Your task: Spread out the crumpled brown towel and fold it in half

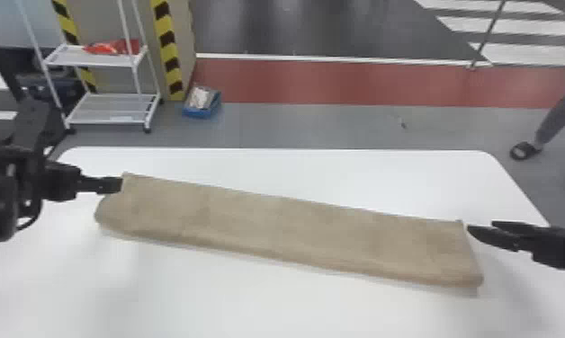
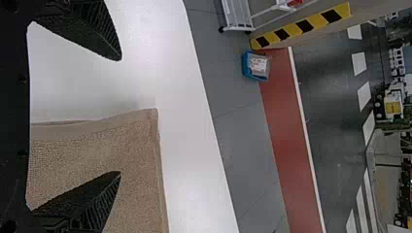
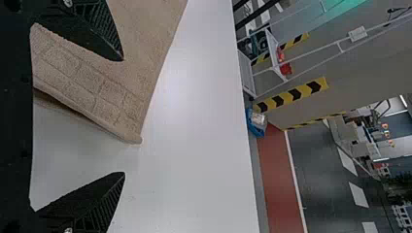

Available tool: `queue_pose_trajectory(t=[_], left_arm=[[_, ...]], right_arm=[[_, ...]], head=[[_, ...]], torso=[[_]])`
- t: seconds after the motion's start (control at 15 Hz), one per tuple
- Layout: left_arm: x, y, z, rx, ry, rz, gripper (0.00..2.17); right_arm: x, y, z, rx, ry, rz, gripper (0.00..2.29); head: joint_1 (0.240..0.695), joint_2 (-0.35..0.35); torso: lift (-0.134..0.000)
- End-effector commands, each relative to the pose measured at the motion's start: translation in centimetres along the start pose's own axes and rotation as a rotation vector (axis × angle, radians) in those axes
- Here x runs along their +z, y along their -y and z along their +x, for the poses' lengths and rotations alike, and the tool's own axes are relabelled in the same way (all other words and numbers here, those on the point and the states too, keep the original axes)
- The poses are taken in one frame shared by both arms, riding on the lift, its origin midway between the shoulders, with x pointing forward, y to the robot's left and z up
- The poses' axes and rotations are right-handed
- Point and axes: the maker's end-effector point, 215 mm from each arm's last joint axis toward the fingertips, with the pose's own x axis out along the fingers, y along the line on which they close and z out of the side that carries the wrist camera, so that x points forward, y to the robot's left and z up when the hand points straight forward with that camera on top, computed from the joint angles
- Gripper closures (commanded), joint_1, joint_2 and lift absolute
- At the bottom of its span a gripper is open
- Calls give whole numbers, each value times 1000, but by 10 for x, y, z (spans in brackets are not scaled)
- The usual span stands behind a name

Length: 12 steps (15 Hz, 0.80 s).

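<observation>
The brown towel (image 1: 286,229) lies flat on the white table (image 1: 250,305) in a long, folded strip. It goes slantwise across the table. Its left end is nearer the far edge, and its right end is near the table's right edge.

The left gripper (image 1: 121,184) is at the towel's far left corner. In its wrist view, its jaws are wide apart. One is over the towel and one is over bare table. The towel's side runs between them, and its corner pokes out past the tips.

The right gripper (image 1: 480,226) is by the towel's far right corner. Its jaws are wide apart too, one over the towel and one over bare table. That corner is between them, just past the tips. Neither one pinches the towel.
</observation>
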Motion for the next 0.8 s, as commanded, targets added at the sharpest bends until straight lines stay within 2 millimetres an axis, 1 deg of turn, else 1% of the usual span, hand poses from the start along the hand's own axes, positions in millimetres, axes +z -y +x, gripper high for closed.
queue_pose_trajectory(t=[0.0, 0.53, 0.73], left_arm=[[-1, 0, 0, 0, -1, -1, 39], [-4, 0, 0, -2, -6, 2, 39], [-2, -3, -1, 3, -3, 5, 39]], right_arm=[[-3, -1, 0, 1, 0, 6, 33], [0, -2, 1, 3, 4, 3, 33], [-1, -1, 0, 1, 2, 3, 33]], head=[[695, -57], [695, -54], [695, -53]], torso=[[-124], [-124], [-124]])
